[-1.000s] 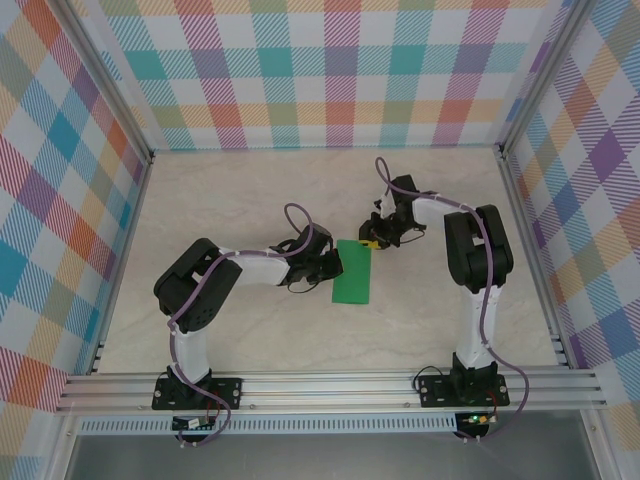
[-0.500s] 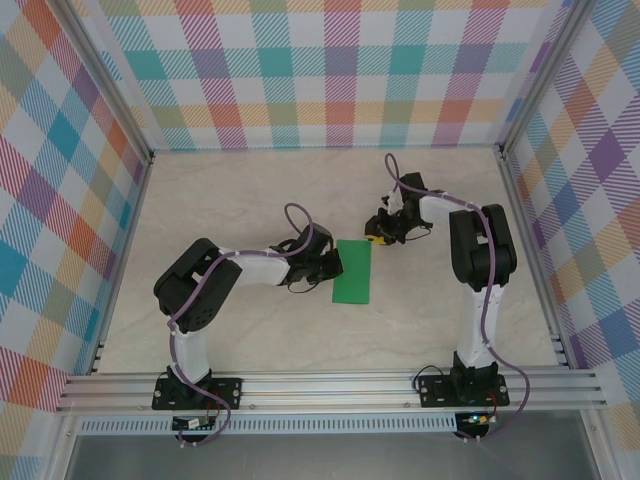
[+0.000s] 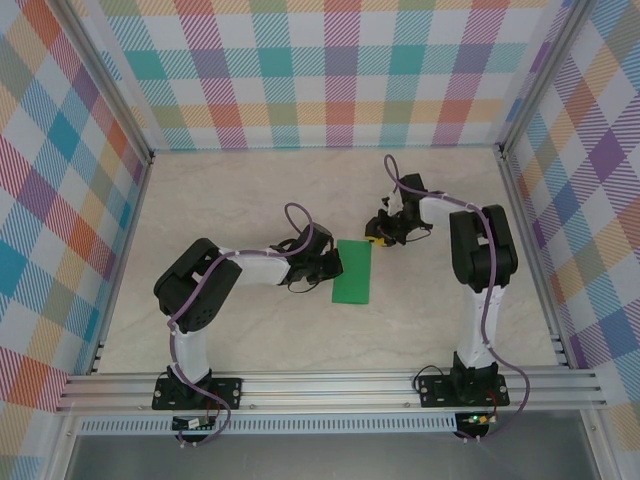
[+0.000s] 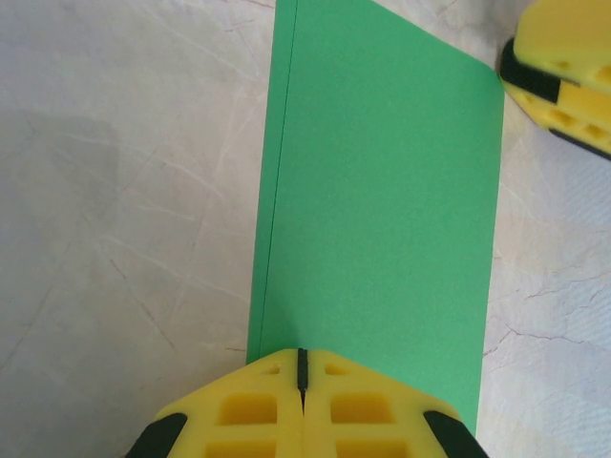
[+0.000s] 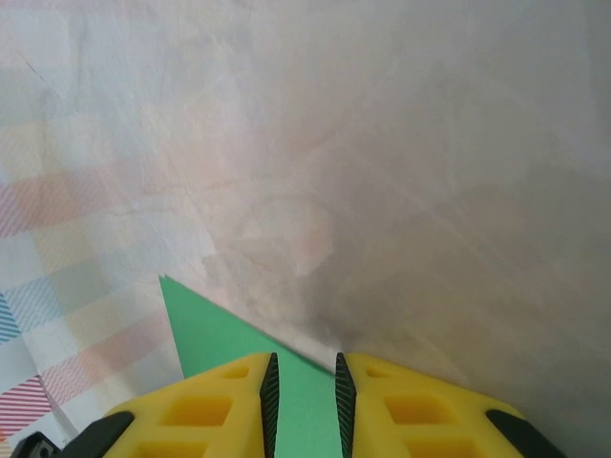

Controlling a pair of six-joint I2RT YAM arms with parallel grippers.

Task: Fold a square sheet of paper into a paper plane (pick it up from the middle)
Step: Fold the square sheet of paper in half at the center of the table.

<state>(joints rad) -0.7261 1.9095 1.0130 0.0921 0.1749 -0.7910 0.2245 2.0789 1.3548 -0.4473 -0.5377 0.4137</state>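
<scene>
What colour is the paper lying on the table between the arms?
The paper is plain bright green; the left wrist view shows it best.

A pale, marble-veined bench (image 3: 250, 190) sits enclosed by pastel plaid walls (image 3: 330, 70) on three sides, with an aluminium rail (image 3: 330, 385) along its near edge.

Overhead view: bright, even, diffuse light; pale table (image 3: 250, 200) carrying only soft, short shadows; sharp throughout. Left wrist view: green paper (image 4: 382, 219) crisp and uniformly lit; faint grey shadow on the table at 9 o'clock; left gripper (image 4: 302, 367) at 6 o'clock slightly soft. Right wrist view: table washed out, diffuse shadow from centre towards 4 o'clock, pale checked reflection at 8 o'clock; right gripper (image 5: 303, 382) at 6 o'clock fairly sharp.
</scene>
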